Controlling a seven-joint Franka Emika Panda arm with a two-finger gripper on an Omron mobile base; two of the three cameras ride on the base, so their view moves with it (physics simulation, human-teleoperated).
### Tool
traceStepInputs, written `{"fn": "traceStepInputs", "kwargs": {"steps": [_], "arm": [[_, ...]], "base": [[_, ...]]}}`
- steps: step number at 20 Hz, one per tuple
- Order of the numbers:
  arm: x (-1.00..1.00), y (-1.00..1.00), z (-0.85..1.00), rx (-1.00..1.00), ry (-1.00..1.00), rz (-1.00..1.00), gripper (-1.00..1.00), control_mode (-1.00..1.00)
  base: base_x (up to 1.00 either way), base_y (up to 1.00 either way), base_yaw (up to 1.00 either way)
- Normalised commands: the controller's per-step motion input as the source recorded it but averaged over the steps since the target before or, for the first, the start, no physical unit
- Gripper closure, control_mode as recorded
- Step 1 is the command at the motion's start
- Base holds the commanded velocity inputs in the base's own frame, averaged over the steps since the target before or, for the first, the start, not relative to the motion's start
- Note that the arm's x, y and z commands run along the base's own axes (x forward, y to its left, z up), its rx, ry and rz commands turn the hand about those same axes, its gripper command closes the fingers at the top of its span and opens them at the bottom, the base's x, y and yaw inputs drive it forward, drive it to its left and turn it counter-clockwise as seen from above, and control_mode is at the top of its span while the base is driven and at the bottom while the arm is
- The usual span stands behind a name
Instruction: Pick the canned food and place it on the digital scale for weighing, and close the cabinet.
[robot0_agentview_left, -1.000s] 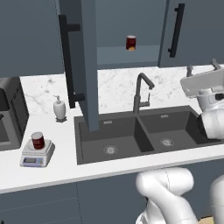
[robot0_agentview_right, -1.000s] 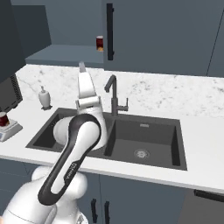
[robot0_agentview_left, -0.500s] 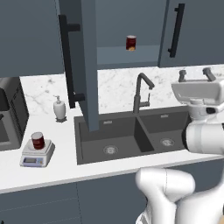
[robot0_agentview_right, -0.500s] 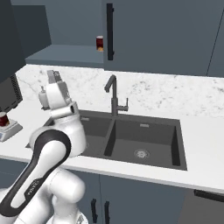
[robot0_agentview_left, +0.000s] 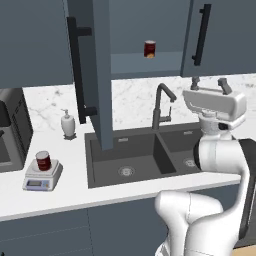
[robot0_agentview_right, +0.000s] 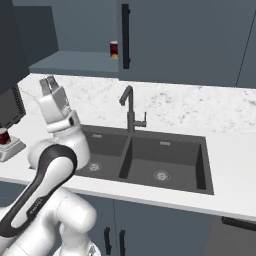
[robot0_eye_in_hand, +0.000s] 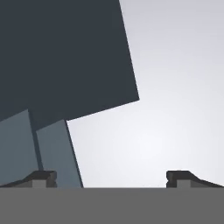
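The white two-finger gripper is held raised, fingers spread wide, nothing between them. Well to its left and lower, the small dark-red can is seen standing on the pale-grey square scale.

Cabinet upper left of left base view: flat matt slate-blue panels, black bar handles, slight satin sheen. Counter: plain white, no veining, smooth. Sink: matt dark composite look; faucet dark, matt metal. Digital scale: pale plastic, smooth. Canned food: dark-red body, silvery top. Soap dispenser: smooth white, plastic or ceramic unclear.
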Motion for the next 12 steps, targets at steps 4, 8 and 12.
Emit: {"fn": "traceStepInputs", "kwargs": {"steps": [4,8,12], "arm": [[-0.71,-0.17,0.69,0.38,0.5,-0.13,-1.0,-1.0],[-0.86,-0.18,0.23,0.09,0.87,-0.04,-1.0,-1.0],[-0.92,-0.04,0.13,0.0,0.99,0.0,-1.0,-1.0]], "base": [[0.0,0.0,0.0],[0.0,0.0,0.0],[0.0,0.0,0.0]]}}
